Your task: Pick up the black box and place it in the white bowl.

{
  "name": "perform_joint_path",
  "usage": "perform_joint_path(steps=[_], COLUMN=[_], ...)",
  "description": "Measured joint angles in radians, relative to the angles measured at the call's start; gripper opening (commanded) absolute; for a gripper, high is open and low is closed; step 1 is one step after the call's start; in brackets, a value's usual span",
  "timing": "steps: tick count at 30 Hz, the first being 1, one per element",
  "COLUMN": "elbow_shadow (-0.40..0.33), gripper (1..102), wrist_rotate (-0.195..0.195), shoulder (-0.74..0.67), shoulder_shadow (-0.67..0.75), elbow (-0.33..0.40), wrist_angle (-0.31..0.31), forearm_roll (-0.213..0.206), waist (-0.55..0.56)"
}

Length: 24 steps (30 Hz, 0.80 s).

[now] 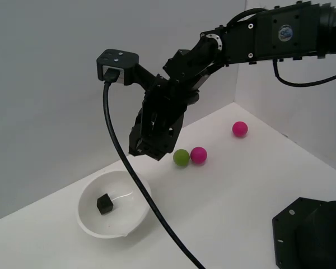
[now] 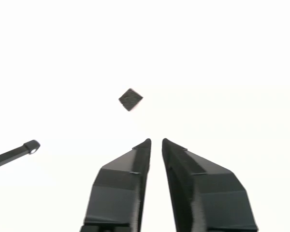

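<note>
**Cube sits in the bowl, gripper hangs above with nothing in it**

The black box (image 1: pixel 105 203) lies inside the white bowl (image 1: pixel 88 222), resting on the bowl's floor a little toward the exterior view's left of centre, one corner turned toward the camera. Up and to about two o'clock of the bowl hangs the gripper (image 1: pixel 147 152) — clear of the rim, touching nothing. In the wrist view its two dark fingers (image 2: pixel 118 186) stand nearly together, only a thin slit of white between the tips, and nothing is caught there; the gripper (image 2: pixel 155 142) is empty. The same view shows the cube (image 2: pixel 130 99) alone on blown-out white (the bowl's surface cannot be made out there), at roughly eleven o'clock from the fingertips and well apart from them.

A thick black cable (image 1: pixel 135 179) loops down from the wrist camera (image 1: pixel 117 65) and crosses in front of the bowl's right rim. On the white table (image 1: pixel 224 202), past the gripper, a green ball (image 1: pixel 181 157) touches a magenta ball (image 1: pixel 199 154) — a second magenta ball (image 1: pixel 240 129) lies farther off at about two o'clock from the pair.
</note>
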<state>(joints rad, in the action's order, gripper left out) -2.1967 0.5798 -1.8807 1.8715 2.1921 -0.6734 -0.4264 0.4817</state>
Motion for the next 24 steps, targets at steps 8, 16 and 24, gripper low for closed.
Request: perform_joint_path(steps=[8, 16, 24], elbow_shadow=[-0.150, -0.291, -0.414], gripper=[3, 3, 3], wrist_rotate=[0.000, 0.014, 0.014], shoulder=[-0.202, -0.405, -0.595], shoulder_shadow=[0.204, 0.411, 0.603], elbow=[0.153, 0.293, 0.417], wrist_angle=[0.121, 0.167, 0.216], forearm_roll=[-0.002, -0.002, -0.037], waist=[-0.118, -0.275, -0.457])
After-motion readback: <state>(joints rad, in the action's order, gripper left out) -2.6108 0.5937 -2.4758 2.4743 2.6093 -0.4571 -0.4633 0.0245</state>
